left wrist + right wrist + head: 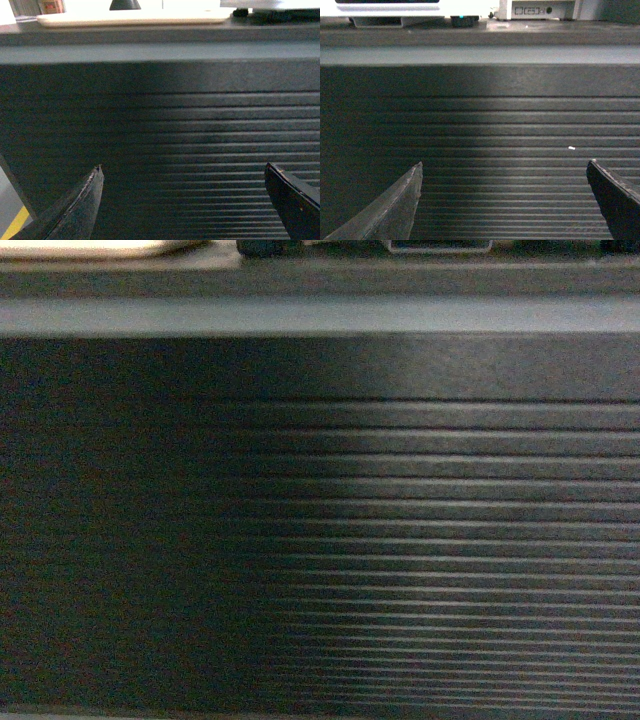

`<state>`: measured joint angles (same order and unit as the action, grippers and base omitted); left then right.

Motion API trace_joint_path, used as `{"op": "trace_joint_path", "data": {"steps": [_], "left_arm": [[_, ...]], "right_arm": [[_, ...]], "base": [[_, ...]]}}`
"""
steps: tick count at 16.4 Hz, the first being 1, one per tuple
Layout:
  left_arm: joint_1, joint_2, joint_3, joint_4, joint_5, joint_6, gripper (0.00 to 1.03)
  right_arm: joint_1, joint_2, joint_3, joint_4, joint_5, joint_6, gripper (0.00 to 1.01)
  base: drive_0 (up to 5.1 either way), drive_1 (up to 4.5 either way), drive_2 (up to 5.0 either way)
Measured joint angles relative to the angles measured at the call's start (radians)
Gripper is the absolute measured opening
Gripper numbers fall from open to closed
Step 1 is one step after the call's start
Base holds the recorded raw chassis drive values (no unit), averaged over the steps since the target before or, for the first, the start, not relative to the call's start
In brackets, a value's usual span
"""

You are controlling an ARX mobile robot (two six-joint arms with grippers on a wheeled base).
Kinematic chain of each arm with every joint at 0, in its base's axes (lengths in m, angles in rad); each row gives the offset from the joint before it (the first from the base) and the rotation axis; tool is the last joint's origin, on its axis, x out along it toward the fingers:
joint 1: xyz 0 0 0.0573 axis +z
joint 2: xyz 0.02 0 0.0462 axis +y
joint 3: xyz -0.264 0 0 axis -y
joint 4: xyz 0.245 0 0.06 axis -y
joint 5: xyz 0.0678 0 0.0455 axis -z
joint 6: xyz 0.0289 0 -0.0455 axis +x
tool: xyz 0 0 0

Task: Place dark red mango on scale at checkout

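While all three cameras sit low and face it, the checkout [400, 540] fills most of each view: a dark counter whose front panel carries horizontal ribs, with a paler band along its upper edge. At the top of the left wrist view, a beige tray [135, 19] with rounded corners lies flat on the countertop, and the head view shows the edge of the same tray at its top left corner. At the top of the right wrist view, the scale [385, 12] shows only as the lower edge of a white body standing on the counter, with a dark foot beneath it and some pale equipment to its right; its platform is cut off by the frame. The left gripper [185, 200] is spread wide, its two dark fingers at opposite lower corners with only ribbed panel between them, holding nothing. The right gripper [505, 200] is likewise spread wide and empty, facing the panel. The dark red mango appears in no view.
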<state>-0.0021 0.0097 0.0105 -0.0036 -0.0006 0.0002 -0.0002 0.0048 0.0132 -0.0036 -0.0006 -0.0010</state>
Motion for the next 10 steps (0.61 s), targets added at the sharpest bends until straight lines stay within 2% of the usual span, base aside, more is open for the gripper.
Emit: {"op": "trace_joint_path", "data": {"steps": [10], "left_arm": [[0.0,0.0,0.0,0.0,0.001,0.001,0.98]], "right_arm": [[0.0,0.0,0.0,0.0,0.001,0.0,0.98]], "base": [[0.0,0.0,0.0]]}}
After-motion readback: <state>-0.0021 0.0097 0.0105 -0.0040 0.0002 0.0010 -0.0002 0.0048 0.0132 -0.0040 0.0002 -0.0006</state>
